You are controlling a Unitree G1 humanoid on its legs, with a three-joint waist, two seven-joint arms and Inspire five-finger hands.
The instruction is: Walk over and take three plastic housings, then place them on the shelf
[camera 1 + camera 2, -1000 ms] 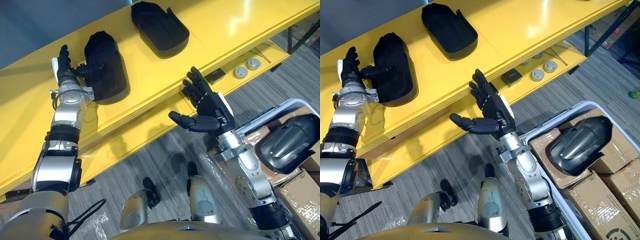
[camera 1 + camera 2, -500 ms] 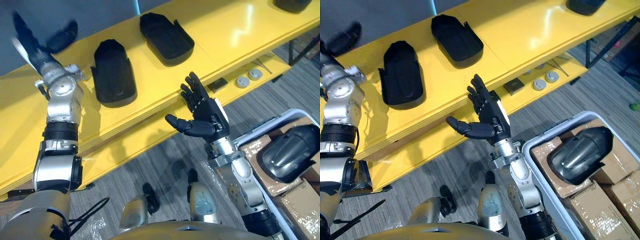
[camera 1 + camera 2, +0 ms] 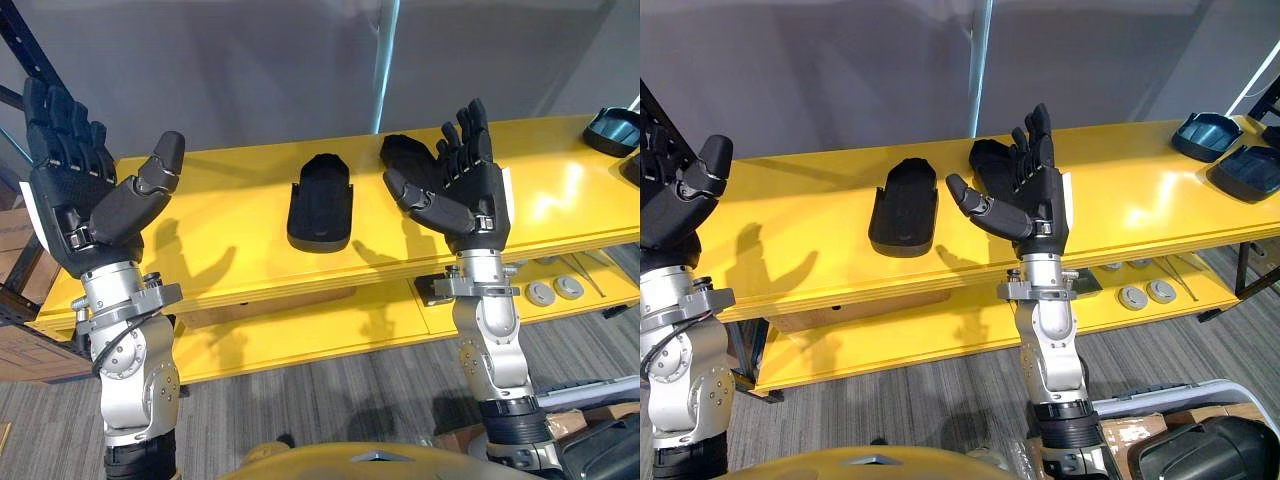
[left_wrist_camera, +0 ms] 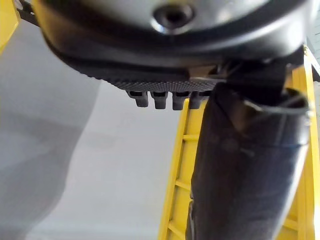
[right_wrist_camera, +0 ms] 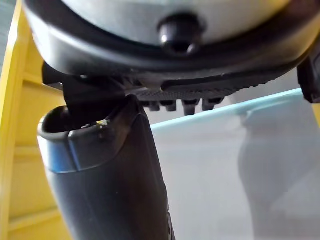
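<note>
We have released the housing (image 3: 320, 200): our left hand (image 3: 80, 195) and right hand (image 3: 470, 195) stand raised, fingers apart. It and a second housing (image 3: 405, 152) lie on the shelf (image 3: 560, 200) at 12 o'clock; the third housing (image 3: 1200, 455) waits at 5 o'clock.

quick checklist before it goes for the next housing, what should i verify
1. Left hand empty, fingers straight: ok.
2. Right hand empty, fingers straight: ok.
3. Three housings on the shelf: not ok; two lie before the robot, the first housing and the second housing.
4. Third housing located: ok, in the bin at the robot's lower right.
5. Free room on the shelf: ok, bare yellow right of the second housing.
6. Third housing within reach: cannot tell.
</note>
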